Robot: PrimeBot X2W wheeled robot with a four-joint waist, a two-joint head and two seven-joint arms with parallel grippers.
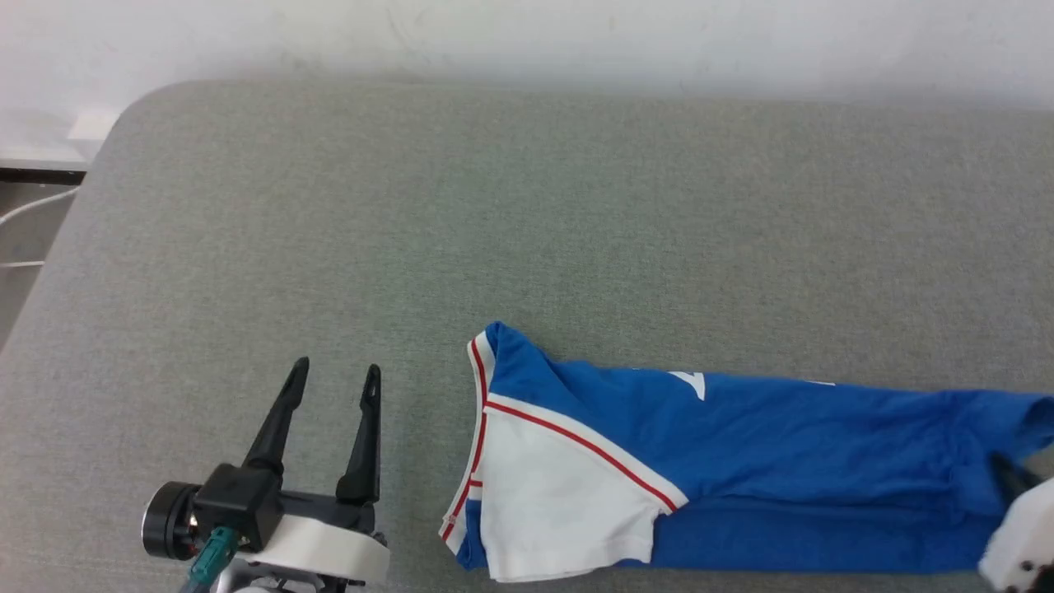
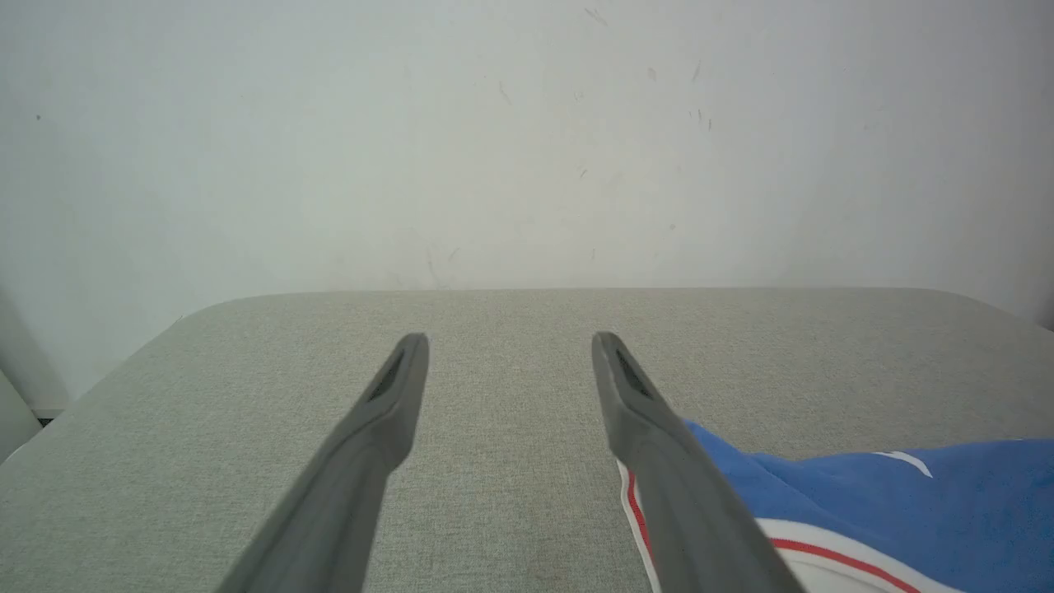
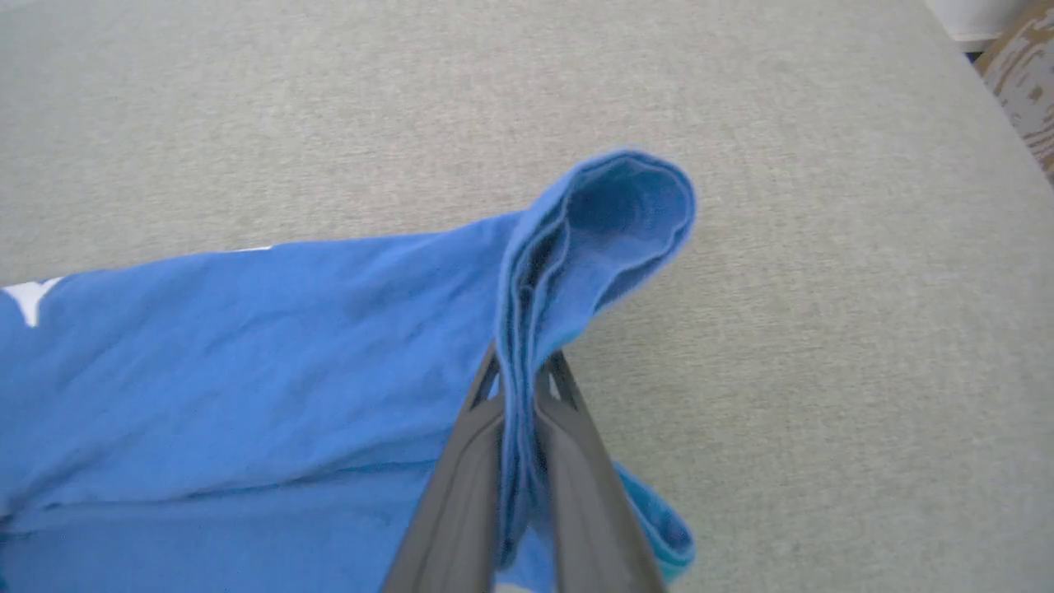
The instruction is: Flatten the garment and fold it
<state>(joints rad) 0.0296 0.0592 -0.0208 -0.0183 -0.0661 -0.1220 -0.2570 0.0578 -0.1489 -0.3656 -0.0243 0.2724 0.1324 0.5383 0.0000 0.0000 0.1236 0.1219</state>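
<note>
Right gripper (image 3: 524,371) is clamped on the blue hem of the shirt (image 1: 741,445), cloth bunched between my fingers. The shirt lies in a long strip on the grey padded surface (image 1: 494,206). Left gripper (image 1: 337,367) is spread wide and empty, near the collar end.

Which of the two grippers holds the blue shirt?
The right gripper: it is shut on a blue edge of the garment. The left gripper stands open and empty, apart from the cloth.
</note>
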